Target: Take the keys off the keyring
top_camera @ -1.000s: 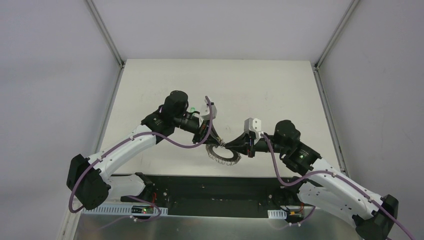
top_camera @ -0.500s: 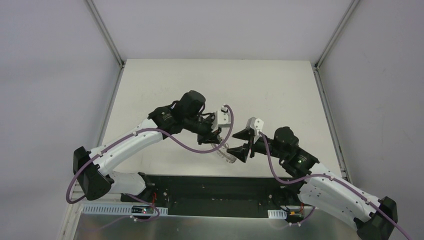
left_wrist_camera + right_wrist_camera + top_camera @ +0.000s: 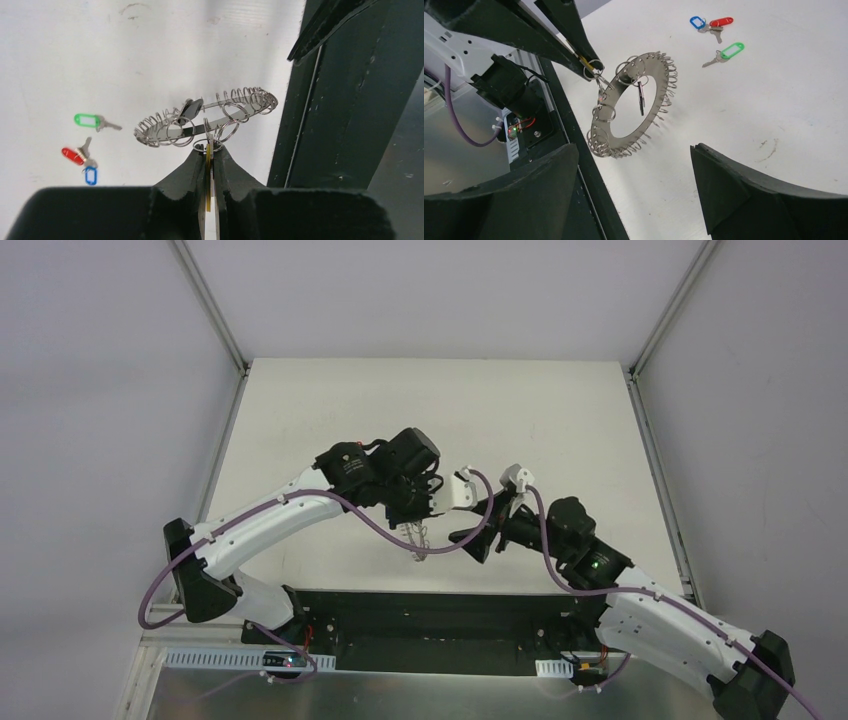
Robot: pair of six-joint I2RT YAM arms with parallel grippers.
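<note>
Right wrist: left fingers (image 3: 571,31) pinch key (image 3: 584,60); keyring (image 3: 659,87) hangs tilted.

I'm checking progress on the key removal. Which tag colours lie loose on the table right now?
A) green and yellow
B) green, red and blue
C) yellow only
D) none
B: the green-tagged key, red-tagged key and blue-tagged key lie on the table, clear of the keyring, while the yellow tag is pinched by the left gripper.
</note>
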